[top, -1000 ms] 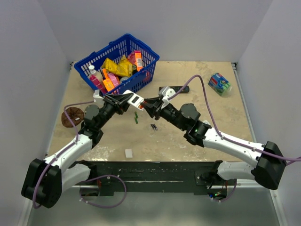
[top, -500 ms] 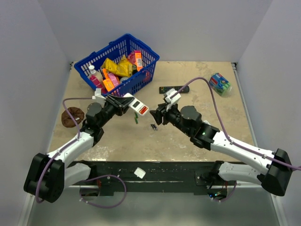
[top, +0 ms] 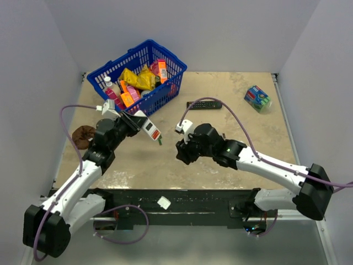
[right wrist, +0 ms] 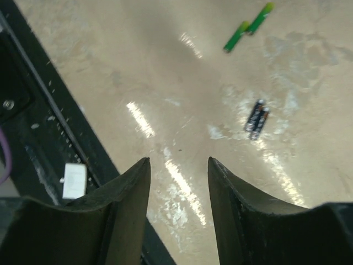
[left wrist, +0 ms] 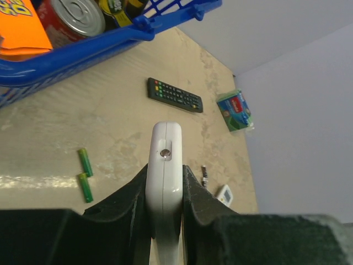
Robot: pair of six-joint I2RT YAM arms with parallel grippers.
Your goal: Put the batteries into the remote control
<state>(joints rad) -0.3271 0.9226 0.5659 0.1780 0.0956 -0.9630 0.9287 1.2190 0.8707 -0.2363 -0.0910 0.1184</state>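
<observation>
My left gripper [top: 140,122] is shut on the remote control [top: 150,128], a small white remote with a red panel, and holds it above the table. In the left wrist view the remote control [left wrist: 165,143] stands edge-on, pinched between the black fingers [left wrist: 196,190]. Two green batteries [right wrist: 247,26] lie end to end. A pair of dark batteries [right wrist: 256,118] lies ahead of my right gripper [right wrist: 179,163], which hangs open and empty over bare table. From above, the right gripper [top: 181,152] covers the dark pair, and only a green battery [top: 160,141] shows.
A blue basket [top: 118,58] of packets and cans stands at the back left, with a long black remote [top: 204,104] to its right. A sponge pack [top: 257,98] lies at the far right and a brown object [top: 84,136] at the left. A small white piece [top: 164,202] rests on the black base rail.
My right gripper has left the remote, swung back toward the near side and opened. My left arm has drawn the remote to the left. The small white piece moved from the table onto the rail.
</observation>
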